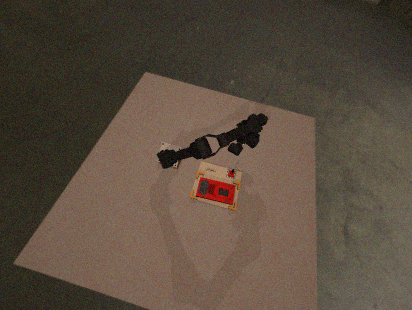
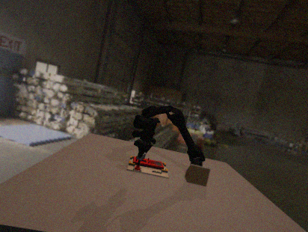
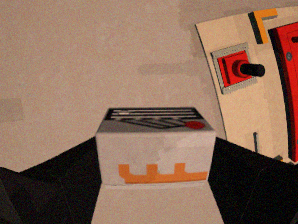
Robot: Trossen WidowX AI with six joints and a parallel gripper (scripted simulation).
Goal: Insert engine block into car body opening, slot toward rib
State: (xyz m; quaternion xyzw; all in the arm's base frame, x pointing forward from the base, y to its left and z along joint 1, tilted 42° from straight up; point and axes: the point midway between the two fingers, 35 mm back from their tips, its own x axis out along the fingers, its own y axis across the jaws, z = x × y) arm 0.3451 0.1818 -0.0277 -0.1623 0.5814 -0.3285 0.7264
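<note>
My gripper (image 1: 168, 158) (image 2: 140, 154) (image 3: 153, 143) is shut on the engine block (image 3: 156, 144) (image 1: 164, 147), a white block with an orange notched mark on its near face and a grey top. I hold it above the table, to the left of the board (image 1: 212, 170) (image 2: 157, 173) (image 3: 240, 119). The red car body (image 1: 215, 189) (image 2: 150, 163) (image 3: 290, 50) lies on that cream board, which has orange corner marks. In the wrist view only the car body's left edge shows at the far right. Its dark opening (image 1: 224, 191) shows in the top view.
A small red holder with a black peg (image 3: 237, 70) (image 1: 232, 173) sits on the board's corner. The black arm (image 1: 220, 142) (image 2: 183, 131) reaches from its base (image 1: 252, 127) (image 2: 196, 174) across the pale table top (image 1: 100, 225). Dark floor surrounds the table.
</note>
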